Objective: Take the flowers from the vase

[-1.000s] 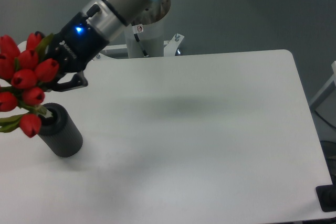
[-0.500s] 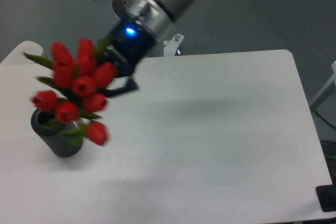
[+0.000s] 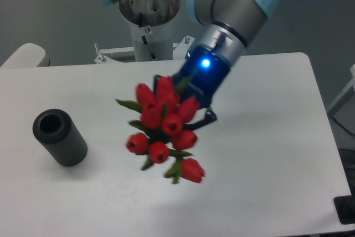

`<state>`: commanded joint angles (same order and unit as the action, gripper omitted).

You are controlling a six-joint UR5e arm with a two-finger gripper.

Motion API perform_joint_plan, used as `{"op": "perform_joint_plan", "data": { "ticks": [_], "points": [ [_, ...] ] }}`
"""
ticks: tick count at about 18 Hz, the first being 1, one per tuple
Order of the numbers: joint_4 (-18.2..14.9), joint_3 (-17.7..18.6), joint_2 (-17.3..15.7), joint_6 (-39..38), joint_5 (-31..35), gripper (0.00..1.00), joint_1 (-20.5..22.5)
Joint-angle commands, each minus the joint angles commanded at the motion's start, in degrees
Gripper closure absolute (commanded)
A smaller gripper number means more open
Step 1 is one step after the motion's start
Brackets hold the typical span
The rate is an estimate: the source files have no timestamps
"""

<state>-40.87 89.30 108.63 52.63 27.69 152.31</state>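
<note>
On my screen, the vase (image 3: 60, 137) stands upright at the left of the white table (image 3: 266, 154), its round hollow top open to the camera and nothing inside it. Well to its right, the flowers (image 3: 165, 129) hang in the air over the middle of the table, red buds bunched toward the camera, green leaves poking out at the sides, the whole bunch clear of the vase. Behind them sits the gripper (image 3: 191, 109), clamped, as far as I can make out past the blooms, on the stems; one dark finger (image 3: 207, 119) curves out at the bunch's right. A blue light (image 3: 206, 63) glows on the wrist, and the arm (image 3: 236, 12) rises toward the upper right
</note>
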Motion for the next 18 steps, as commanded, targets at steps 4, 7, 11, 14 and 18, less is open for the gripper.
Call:
{"op": "perform_joint_plan", "data": {
  "ticks": [4,7,11,14,18],
  "points": [
    [0.0,-0.2,1.6,4.2,0.0,0.72,1.8],
    [0.0,0.3,1.9,5.9,0.0,0.72,1.8],
    [0.0,0.6,2.3,7.2,0.0,0.72,1.8],
    [0.0,0.6,2.3,7.3,0.0,0.72,1.8],
    [0.0,0.8,2.3,7.7,0.0,0.72,1.8]
  ]
}}
